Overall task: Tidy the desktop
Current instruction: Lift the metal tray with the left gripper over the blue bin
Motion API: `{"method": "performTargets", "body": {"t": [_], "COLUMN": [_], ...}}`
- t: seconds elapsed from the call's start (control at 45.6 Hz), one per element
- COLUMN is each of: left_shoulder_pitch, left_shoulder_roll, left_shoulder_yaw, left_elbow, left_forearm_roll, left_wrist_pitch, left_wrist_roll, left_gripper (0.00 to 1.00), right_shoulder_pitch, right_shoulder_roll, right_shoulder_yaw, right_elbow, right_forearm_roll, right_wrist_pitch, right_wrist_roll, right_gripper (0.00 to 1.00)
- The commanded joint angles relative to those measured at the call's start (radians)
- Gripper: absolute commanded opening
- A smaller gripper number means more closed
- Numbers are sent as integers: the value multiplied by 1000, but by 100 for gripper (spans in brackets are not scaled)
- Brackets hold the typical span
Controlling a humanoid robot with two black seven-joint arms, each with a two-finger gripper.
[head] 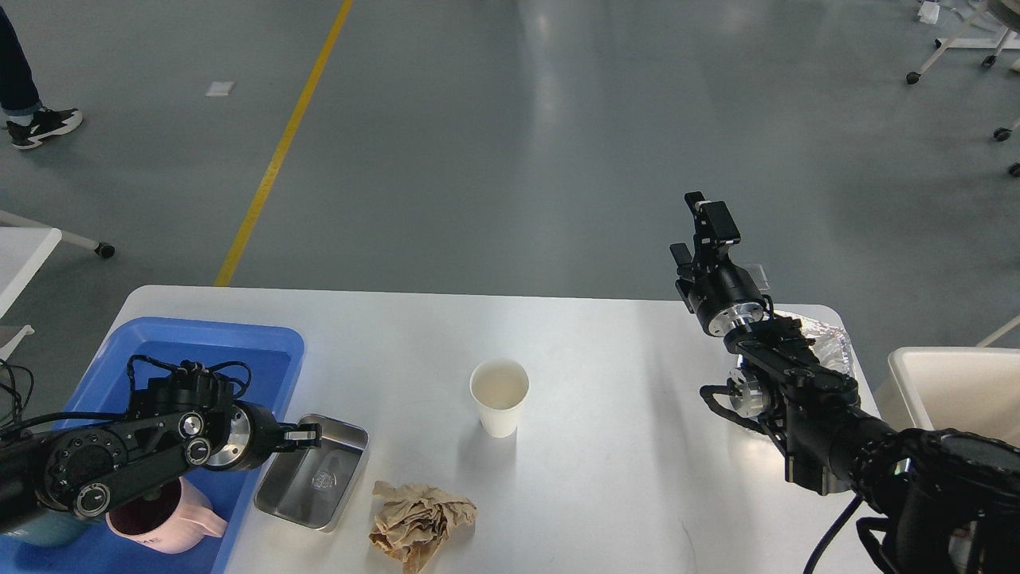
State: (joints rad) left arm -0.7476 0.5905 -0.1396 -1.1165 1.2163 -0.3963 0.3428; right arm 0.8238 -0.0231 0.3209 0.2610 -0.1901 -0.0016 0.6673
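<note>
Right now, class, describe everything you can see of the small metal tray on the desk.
The metal tray is a shallow rectangular steel pan with rounded corners and a shiny, reflective floor; it looks empty. It lies on the white desktop, its left side against the blue tray. The left gripper is at its far rim; contact cannot be told. The crumpled brown paper lies just right of it, apart.

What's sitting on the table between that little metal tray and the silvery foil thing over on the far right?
In the head view, a white paper cup stands alone between the metal tray and the foil; the crumpled brown paper lies nearer, off that line.
</note>
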Motion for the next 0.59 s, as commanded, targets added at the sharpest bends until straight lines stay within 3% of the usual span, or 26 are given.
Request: {"method": "performTargets", "body": {"t": [0.0, 0.285, 0.57], "left_shoulder_pitch": [-1, 1, -3], "left_shoulder_roll": [-38, -51, -41], "left_shoulder_yaw": [-2, 2, 2], "left_elbow": [23, 24, 20], "left_forearm_roll": [6, 6, 9], "left_wrist_pitch": [27, 11, -13], "left_wrist_roll": [-5, 5, -7], "left_gripper": [25, 2, 0], "right_shoulder_pitch": [-5, -11, -12], "right_shoulder_roll": [-1, -11, -11], "right_shoulder_yaw": [1, 1, 1], "right_elbow": [-2, -2, -2], "right_forearm_roll": [0, 0, 0], "right_wrist_pitch": [0, 0, 0], "right_wrist_roll": [0, 2, 2], "right_gripper": [100, 100, 100]}}
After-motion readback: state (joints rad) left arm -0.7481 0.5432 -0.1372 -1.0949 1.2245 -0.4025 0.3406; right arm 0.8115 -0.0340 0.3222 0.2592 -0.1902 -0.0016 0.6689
